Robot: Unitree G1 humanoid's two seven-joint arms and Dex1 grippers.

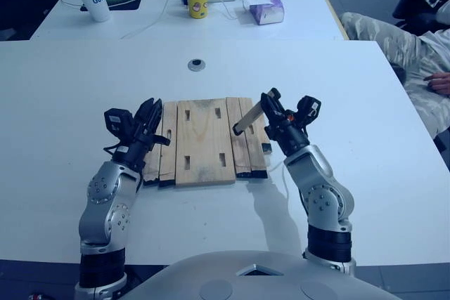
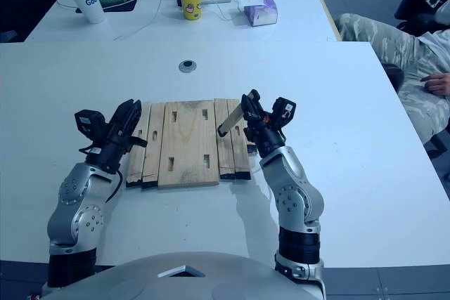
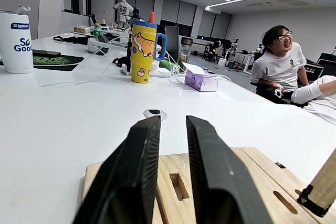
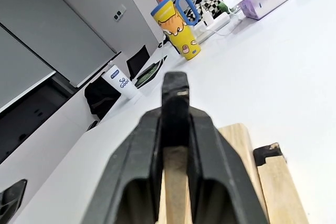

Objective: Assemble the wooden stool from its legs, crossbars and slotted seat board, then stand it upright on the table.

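Right wrist view: crossbar point(image 4: 175, 129) half-hidden

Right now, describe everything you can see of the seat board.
The seat board is a wide, pale wooden rectangle with four small rectangular slots, two far, two near, all empty. It lies flat on the table, with narrower wooden strips lying alongside both long edges. A stick held in the right gripper tilts down near its right edge.

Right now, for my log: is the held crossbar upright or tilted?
Tilted: the crossbar slants down from the right gripper toward the seat board.
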